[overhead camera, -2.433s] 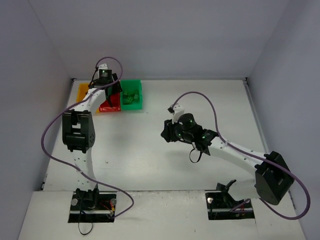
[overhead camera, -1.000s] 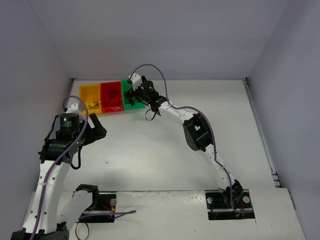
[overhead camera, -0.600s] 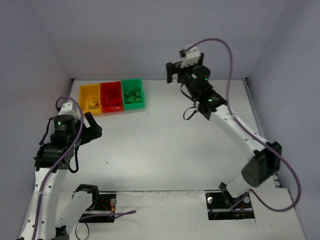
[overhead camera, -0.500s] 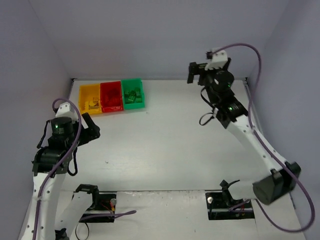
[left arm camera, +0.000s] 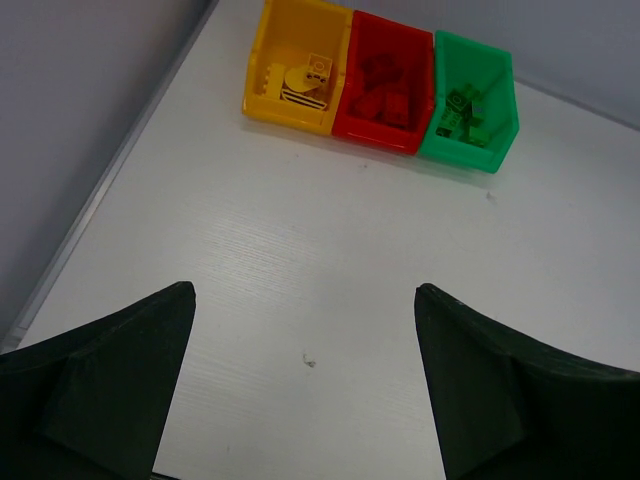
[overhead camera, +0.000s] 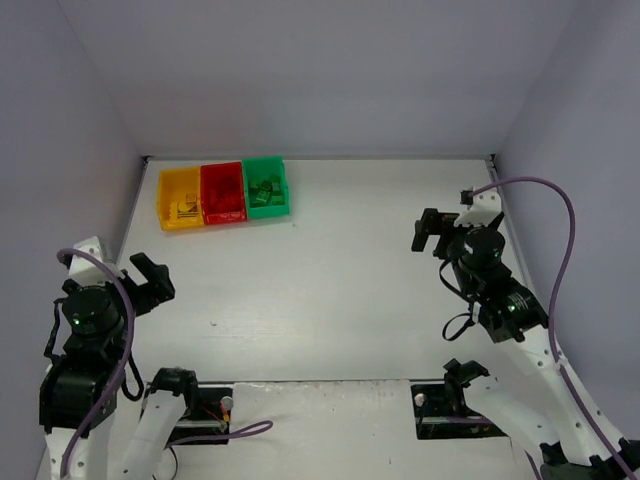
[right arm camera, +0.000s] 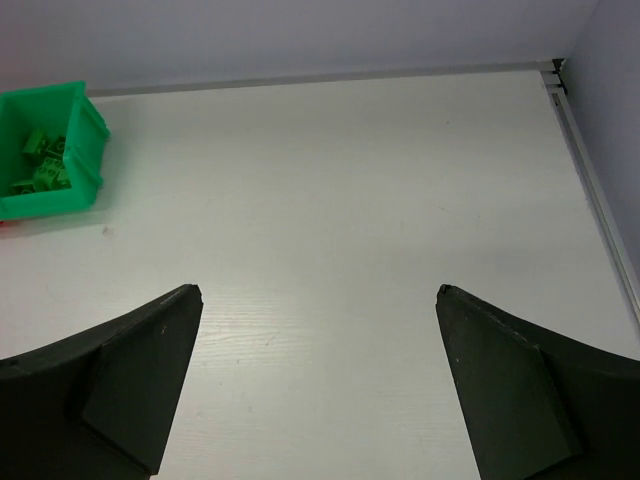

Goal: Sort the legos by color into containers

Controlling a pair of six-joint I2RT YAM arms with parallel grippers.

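Three joined containers stand at the table's back left: a yellow bin (overhead camera: 178, 218), a red bin (overhead camera: 222, 214) and a green bin (overhead camera: 266, 208). In the left wrist view the yellow bin (left arm camera: 285, 110) holds yellow legos (left arm camera: 300, 80), the red bin (left arm camera: 375, 135) holds red legos (left arm camera: 388, 100), and the green bin (left arm camera: 460, 160) holds green legos (left arm camera: 460, 110). My left gripper (left arm camera: 305, 291) is open and empty, raised over the near left of the table (overhead camera: 150, 280). At the right side my right gripper (right arm camera: 318, 290) hangs open and empty (overhead camera: 427, 232), far from the green bin (right arm camera: 50, 205).
A small dark speck (left arm camera: 310, 360) marks the white table below the left gripper. A raised rail runs along the table's left edge (left arm camera: 100, 200) and its right edge (right arm camera: 590, 190). Grey walls close the back and sides.
The right arm has swung from the back of the table to the right side and drawn back. The left arm has pulled back to the near left corner, its jaws slightly wider.
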